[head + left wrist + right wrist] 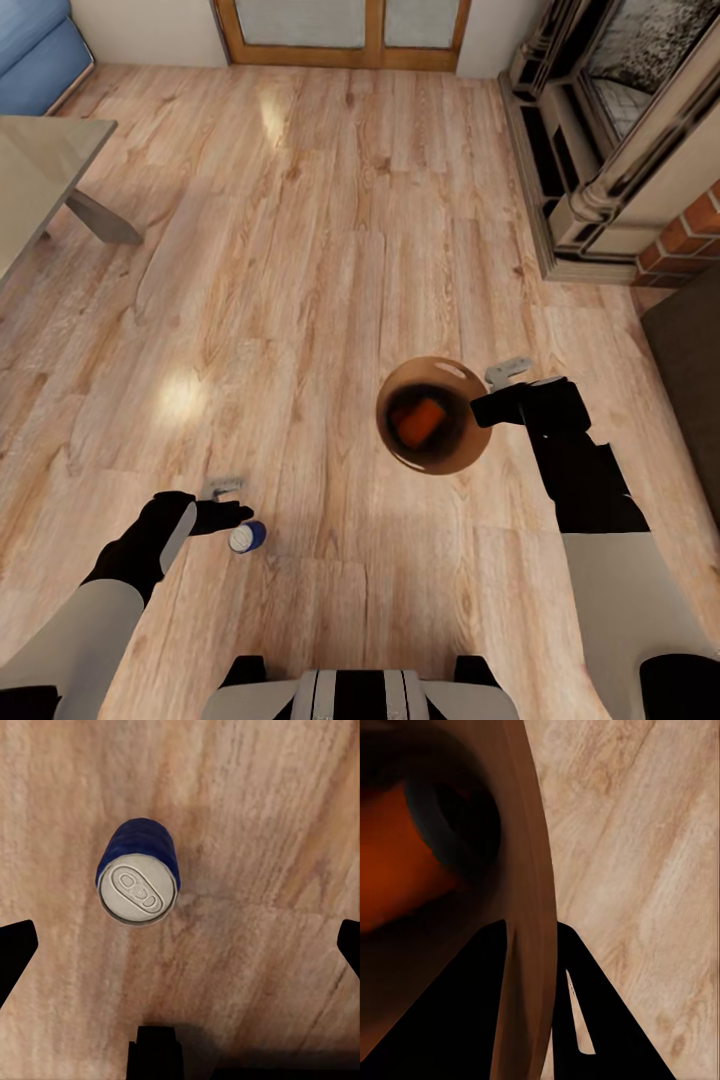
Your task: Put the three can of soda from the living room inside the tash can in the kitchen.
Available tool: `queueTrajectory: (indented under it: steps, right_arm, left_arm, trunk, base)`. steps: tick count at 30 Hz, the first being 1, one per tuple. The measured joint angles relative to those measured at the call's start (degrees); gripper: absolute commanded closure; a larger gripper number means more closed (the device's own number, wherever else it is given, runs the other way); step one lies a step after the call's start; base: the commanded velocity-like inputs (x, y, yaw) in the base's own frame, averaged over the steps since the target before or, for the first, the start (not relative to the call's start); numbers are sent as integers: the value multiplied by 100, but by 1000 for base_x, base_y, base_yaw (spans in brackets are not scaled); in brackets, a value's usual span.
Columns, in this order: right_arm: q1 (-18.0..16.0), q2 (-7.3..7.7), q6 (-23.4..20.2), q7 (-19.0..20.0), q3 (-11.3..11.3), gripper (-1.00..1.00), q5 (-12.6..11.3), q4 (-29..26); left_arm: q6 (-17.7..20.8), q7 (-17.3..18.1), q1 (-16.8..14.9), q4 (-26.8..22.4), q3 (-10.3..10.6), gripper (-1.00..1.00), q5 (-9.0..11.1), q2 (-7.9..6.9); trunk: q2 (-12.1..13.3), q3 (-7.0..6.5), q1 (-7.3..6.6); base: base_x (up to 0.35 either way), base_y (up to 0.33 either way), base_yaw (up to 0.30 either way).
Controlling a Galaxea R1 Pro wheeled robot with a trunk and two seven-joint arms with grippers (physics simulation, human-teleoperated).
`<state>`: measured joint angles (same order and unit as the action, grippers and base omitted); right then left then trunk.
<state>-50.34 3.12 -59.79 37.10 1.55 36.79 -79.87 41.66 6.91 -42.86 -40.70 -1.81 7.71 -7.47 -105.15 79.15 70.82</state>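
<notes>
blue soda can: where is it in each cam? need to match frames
Head view: blue can standing on the wood floor, low left, just right of the left end effector.
Left wrist view: blue can seen top-down, silver lid facing the camera, between the open fingertips.
Right wrist view: not in it.
Shared landmark: the wood floor.

the gripper [534, 967] pinches the trash can's wall [529, 870]; an orange can [390, 881] lies inside, above wood floor [645, 855].

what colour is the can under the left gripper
Dark blue with a silver top; the soda can shows best in the left wrist view.
</notes>
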Motion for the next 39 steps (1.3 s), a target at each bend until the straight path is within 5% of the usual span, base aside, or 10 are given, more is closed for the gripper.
queueTrajectory:
  steps: [12, 30, 37, 39]
  right_arm:
    - [0, -213, 2, 0, -2, 100, 14, -10]
    - [-56, -238, -3, -1, 5, 100, 40, -17]
    - [-316, -474, 28, 1, -7, 100, 542, -152]
    - [-402, -569, 15, 14, -6, 100, 493, -164]
  left_arm:
    - [-18, -6, -3, 53, 12, -100, 9, 0]
    - [-17, -6, -3, 49, 14, -100, 13, -2]
    - [-17, -6, -3, 45, 15, -100, 19, -7]
    - [-18, -6, -3, 46, 20, -100, 19, -8]
  trunk:
    - [-481, 215, 264]
    - [-1164, 521, 638]
    - [-1165, 521, 638]
    - [-1165, 520, 637]
  base:
    - [0, 0, 0]
    - [0, 0, 0]
    - [0, 0, 0]
    - [0, 0, 0]
